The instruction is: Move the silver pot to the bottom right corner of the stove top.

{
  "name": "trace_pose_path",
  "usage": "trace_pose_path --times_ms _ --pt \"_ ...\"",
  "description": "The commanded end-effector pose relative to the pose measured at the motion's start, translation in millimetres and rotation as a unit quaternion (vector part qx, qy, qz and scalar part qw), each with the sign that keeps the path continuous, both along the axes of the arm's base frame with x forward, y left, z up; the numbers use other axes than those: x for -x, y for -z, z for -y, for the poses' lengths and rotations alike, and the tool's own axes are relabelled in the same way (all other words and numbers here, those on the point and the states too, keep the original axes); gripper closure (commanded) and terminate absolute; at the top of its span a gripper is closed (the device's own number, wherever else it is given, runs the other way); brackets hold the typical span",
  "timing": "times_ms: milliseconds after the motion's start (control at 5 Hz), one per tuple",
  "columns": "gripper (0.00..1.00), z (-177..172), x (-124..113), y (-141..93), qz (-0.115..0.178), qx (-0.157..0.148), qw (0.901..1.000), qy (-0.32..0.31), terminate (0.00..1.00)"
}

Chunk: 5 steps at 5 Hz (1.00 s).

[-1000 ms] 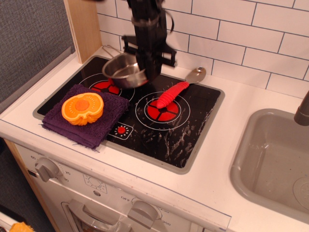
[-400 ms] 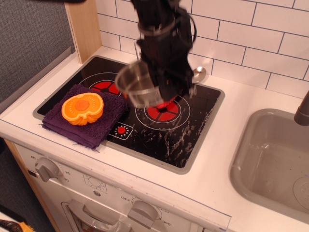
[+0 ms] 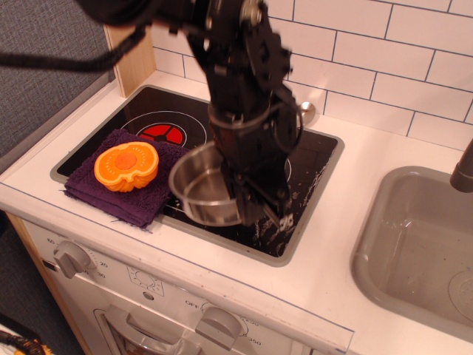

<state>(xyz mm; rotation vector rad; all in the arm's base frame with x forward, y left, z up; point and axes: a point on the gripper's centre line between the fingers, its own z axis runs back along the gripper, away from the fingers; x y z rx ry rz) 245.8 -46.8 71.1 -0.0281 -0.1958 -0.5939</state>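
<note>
White subway-tile wall (image 3: 384, 52), wooden side post (image 3: 129, 41), white counter (image 3: 384, 170), grey sink (image 3: 417, 244), grey fabric panel (image 3: 44, 66)

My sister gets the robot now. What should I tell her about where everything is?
Gripper: jaws shut on the silver pot, gripping its right rim; the fingertips are mostly hidden behind the arm.
Pot: over the front middle of the stove top, beside the purple cloth with the orange toy. Whether it touches the glass cannot be told.
Spoon: only its bowl shows behind the arm.
Done: pot picked up and brought forward.
Left: shift it right to the scuffed bottom right corner, set it down, open the jaws, pull away.
</note>
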Motion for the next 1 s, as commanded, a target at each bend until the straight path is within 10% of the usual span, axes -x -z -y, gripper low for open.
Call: trace_pose_path --times_ms 0,600,800 --pt "1.0 1.0 9.7 13.5 -0.016 -0.015 0.9998 0.003 0.0" --pt "1.0 0.4 7.2 42.3 -0.048 -0.03 0.9983 -0.017 0.0" --pt "0.0 1.6 5.7 45.3 -0.053 -0.03 0.9981 -0.012 0.0"
